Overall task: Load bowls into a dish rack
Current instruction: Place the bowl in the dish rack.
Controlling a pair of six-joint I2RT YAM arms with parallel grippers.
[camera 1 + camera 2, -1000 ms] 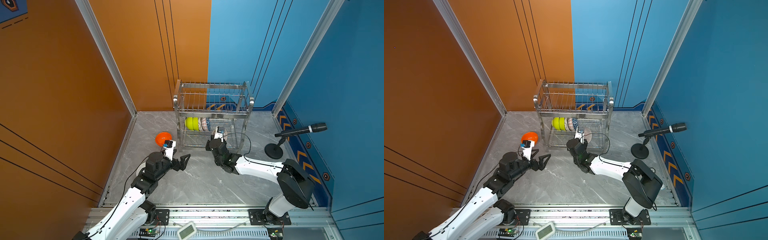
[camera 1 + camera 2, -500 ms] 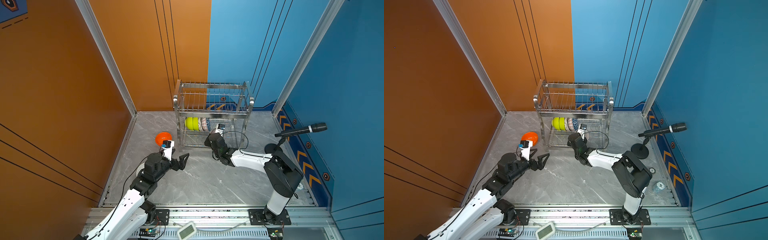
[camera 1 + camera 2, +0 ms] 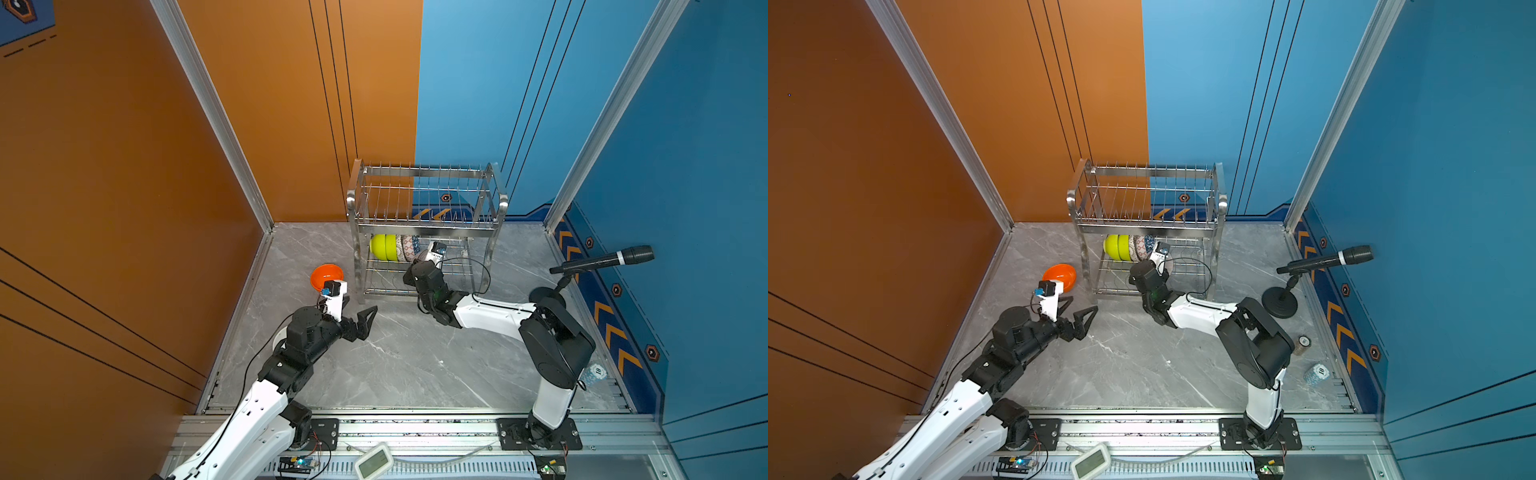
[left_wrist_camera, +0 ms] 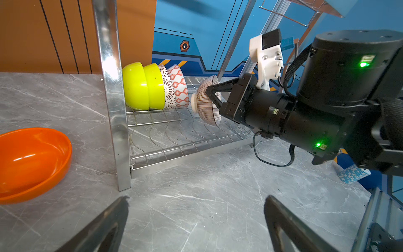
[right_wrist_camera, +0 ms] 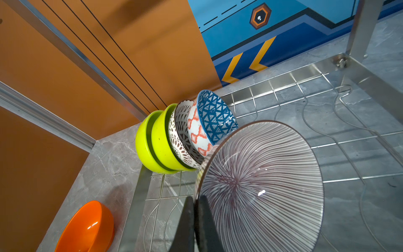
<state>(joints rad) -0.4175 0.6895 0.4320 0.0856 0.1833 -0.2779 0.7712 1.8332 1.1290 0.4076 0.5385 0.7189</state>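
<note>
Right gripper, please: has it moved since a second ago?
Yes. The right gripper, holding the striped bowl, has moved deeper into the dish rack, away from its front rail.

Left arm reaches low and forward, left claw (image 3: 1077,309) spread wide. Right arm stretches forward, right claw (image 4: 209,93) pinched on the striped bowl (image 5: 261,185).

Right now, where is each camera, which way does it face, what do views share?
Top view: overhead, looking down on dish rack; left arm, right arm show.
Top view: alongside, same dish rack, arms.
Left wrist: low, faces lower tier; open left gripper, right gripper pinching striped bowl.
Right wrist: at lower tier, faces racked bowls; its fingers show.
Shared: both wrist views show orange bowl.
</note>
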